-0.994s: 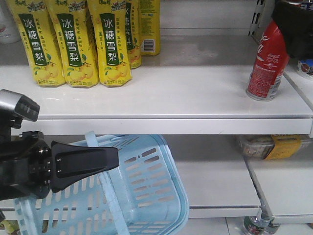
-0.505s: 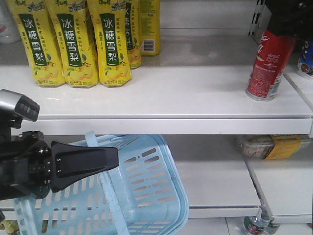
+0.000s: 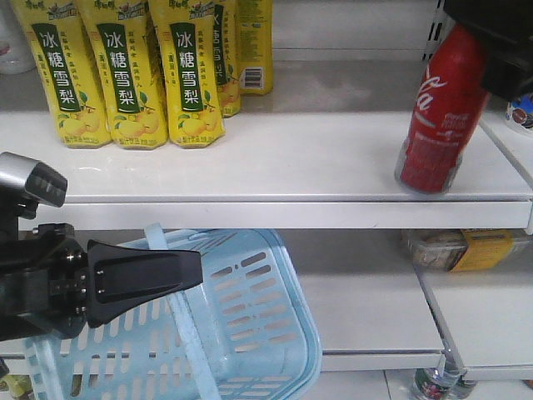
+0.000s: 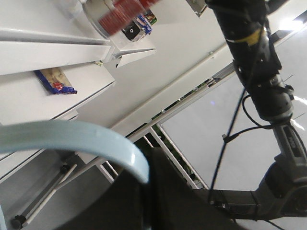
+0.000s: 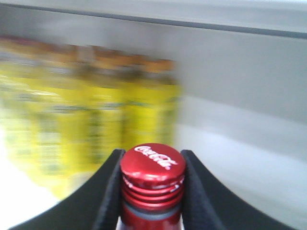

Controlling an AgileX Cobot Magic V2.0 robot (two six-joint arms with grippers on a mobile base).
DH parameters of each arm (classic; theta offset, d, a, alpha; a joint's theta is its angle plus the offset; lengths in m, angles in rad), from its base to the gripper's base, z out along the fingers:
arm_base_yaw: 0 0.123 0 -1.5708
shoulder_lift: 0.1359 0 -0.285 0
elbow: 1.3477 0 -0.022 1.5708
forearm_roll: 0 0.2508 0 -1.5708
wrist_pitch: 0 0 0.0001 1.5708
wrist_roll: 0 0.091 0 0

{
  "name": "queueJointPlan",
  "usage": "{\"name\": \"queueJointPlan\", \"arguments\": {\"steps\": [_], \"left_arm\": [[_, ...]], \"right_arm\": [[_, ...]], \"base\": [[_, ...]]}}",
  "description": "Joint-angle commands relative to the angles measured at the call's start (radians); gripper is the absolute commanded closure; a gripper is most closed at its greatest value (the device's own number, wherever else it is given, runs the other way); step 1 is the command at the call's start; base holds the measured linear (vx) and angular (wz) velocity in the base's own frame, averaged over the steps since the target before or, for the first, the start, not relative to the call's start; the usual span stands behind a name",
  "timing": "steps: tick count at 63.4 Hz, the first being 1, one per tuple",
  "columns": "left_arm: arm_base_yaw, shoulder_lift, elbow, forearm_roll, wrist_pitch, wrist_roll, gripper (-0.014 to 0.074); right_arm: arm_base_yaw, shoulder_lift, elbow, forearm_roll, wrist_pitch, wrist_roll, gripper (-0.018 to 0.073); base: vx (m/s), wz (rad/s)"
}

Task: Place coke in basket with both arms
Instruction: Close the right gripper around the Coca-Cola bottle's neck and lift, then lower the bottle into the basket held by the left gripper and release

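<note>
A light blue basket handle (image 4: 72, 136) is arcing into the dark left claw (image 4: 147, 191), as the black right arm (image 4: 254, 52) is stretching upward at right and a blurred red coke (image 4: 122, 10) is showing by the white worktop (image 4: 43, 28).

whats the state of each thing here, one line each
coke: capped, tilted, base near the front edge of the upper shelf
right end effector: shut on the coke at its cap and neck
basket: tilted, hanging by its handle below the upper shelf
left end effector: shut on the basket handle
yellow bottles: upright, side by side on the upper shelf
</note>
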Motion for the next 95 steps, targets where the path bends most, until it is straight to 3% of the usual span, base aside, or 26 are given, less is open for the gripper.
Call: {"name": "queueJointPlan", "arguments": {"steps": [1, 12, 21, 28, 32, 40, 53, 77, 86, 95], "left_arm": [[-0.007, -0.021, -0.025, -0.090, -0.176, 0.002, 0.0603], [-0.007, -0.021, -0.025, -0.090, -0.176, 0.002, 0.0603], [-0.007, -0.021, -0.025, -0.090, -0.176, 0.002, 0.0603], [-0.007, -0.021, -0.025, -0.090, -0.176, 0.002, 0.0603], [-0.007, -0.021, -0.025, -0.090, -0.176, 0.002, 0.0603], [-0.007, -0.021, -0.025, -0.090, -0.176, 0.002, 0.0603], [-0.007, -0.021, -0.025, -0.090, -0.176, 0.002, 0.0603], [-0.007, -0.021, -0.025, -0.090, -0.176, 0.002, 0.0603], [-0.007, -0.021, -0.025, -0.090, -0.176, 0.002, 0.0603], [-0.007, -0.021, -0.025, -0.090, -0.176, 0.002, 0.0603]], "right_arm": [[0.000, -0.074, -0.010, -0.050, -0.126, 0.159, 0.0564], [0.000, -0.112, 0.069, -0.049, -0.228, 0.227, 0.0564], [0.002, -0.064, 0.158, -0.022, -0.302, 0.221, 0.0563], [0.069, 0.003, 0.197, 0.033, -0.311, 0.174, 0.0563], [0.149, 0.040, 0.197, 0.047, -0.280, 0.138, 0.0563], [0.319, 0.111, 0.197, 0.062, -0.063, 0.077, 0.0563], [0.451, 0.176, 0.197, 0.066, 0.197, 0.071, 0.0563], [0.470, 0.309, 0.197, 0.065, 0.170, 0.073, 0.0534], [0.470, 0.330, 0.197, 0.065, 0.153, 0.067, 0.0450], [0.470, 0.336, 0.197, 0.064, 0.148, 0.067, 0.0300]], "base": [[0.00, 0.00], [0.00, 0.00], [0.00, 0.00], [0.00, 0.00], [0.00, 0.00], [0.00, 0.00], [0.00, 0.00], [0.00, 0.00], [0.00, 0.00], [0.00, 0.00]]}}
